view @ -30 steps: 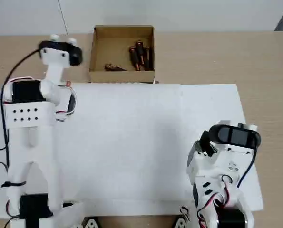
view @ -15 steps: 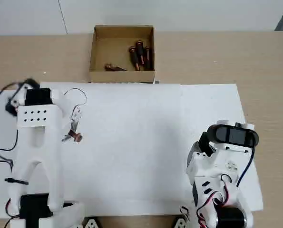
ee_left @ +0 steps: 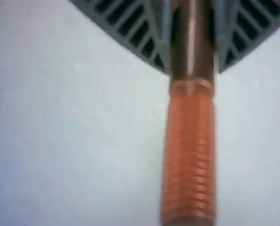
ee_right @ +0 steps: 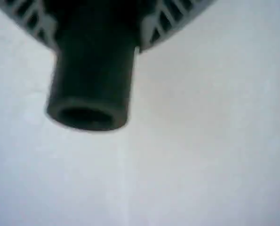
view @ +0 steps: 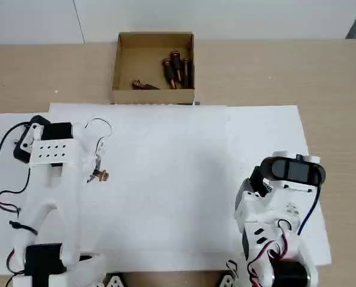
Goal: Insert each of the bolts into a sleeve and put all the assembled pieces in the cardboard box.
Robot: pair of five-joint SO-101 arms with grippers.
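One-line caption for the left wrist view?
Left gripper holds a copper-threaded bolt over the white sheet.

Our left arm (view: pixel 49 179) lies along the left edge of the table (view: pixel 333 72), left gripper (view: pixel 96 167) pinching a bolt (ee_left: pixel 189 155); our right arm (view: pixel 279 209) folds at the front-right corner, right gripper (ee_right: pixel 95 23) pinching a sleeve (ee_right: pixel 90 89).
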